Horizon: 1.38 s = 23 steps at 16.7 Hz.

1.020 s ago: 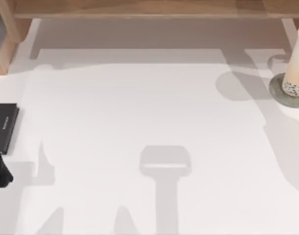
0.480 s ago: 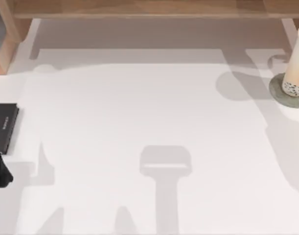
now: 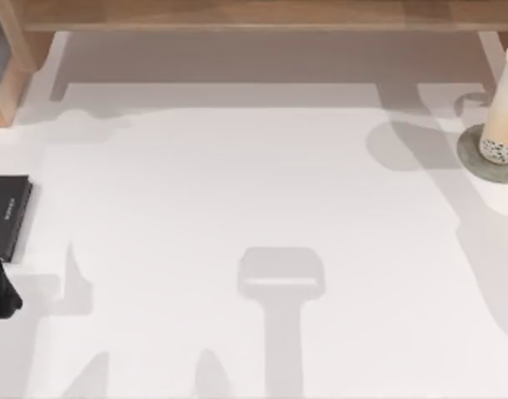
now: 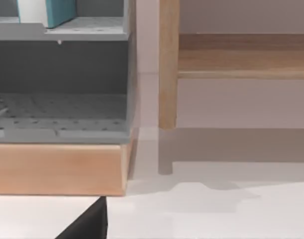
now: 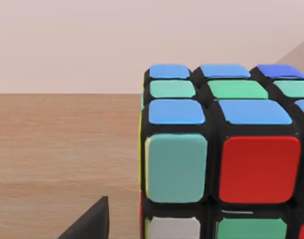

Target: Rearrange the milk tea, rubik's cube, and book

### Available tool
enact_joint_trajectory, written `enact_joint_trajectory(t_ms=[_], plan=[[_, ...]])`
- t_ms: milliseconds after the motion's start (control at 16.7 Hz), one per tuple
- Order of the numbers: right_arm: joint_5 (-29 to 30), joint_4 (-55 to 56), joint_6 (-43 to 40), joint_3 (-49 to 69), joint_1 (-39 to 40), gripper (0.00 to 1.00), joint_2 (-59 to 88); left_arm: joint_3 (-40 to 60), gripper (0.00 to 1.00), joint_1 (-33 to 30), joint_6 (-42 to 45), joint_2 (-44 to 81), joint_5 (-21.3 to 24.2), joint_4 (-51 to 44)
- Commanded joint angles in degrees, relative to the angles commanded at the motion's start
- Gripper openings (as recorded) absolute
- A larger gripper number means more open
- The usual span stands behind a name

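The milk tea (image 3: 505,108) stands upright on a flat grey disc (image 3: 478,162) at the table's far right edge. In the right wrist view the rubik's cube (image 5: 221,159) sits very close on a wooden surface (image 5: 62,159), with a dark part of my right gripper (image 5: 89,224) just beside it; contact cannot be made out. The book (image 4: 59,10), teal with white pages, stands on the upper level of a grey shelf unit (image 4: 62,79). A dark part of my left gripper (image 4: 87,226) shows low in the left wrist view, well short of that unit.
A flat black book (image 3: 8,212) lies at the table's left edge, with a dark piece of my left arm (image 3: 0,287) just in front of it. A wooden shelf (image 3: 254,17) runs along the back. A wooden leg (image 4: 167,64) stands beside the grey unit.
A shadow near the table's back left has spread to the right. The milk tea and the black book have not moved.
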Motion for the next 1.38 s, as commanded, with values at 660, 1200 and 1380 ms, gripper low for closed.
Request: enact_joint_trajectory(t_ms=[660, 1200, 1380], plan=[[-4.54, -0.69, 0.11, -22.45, -3.65, 1.00, -23.76, 0.00, 1.00, 0.00, 0.00, 0.00, 0.00, 0.00], [-12.39, -3.02, -0.60, -69.92, -11.34, 1.00, -73.53, 0.00, 1.00, 0.00, 0.00, 0.00, 0.00, 0.00], [-14.85, -3.65, -0.76, -84.20, -13.70, 1.00, -88.20, 0.00, 1.00, 0.00, 0.00, 0.00, 0.00, 0.00]])
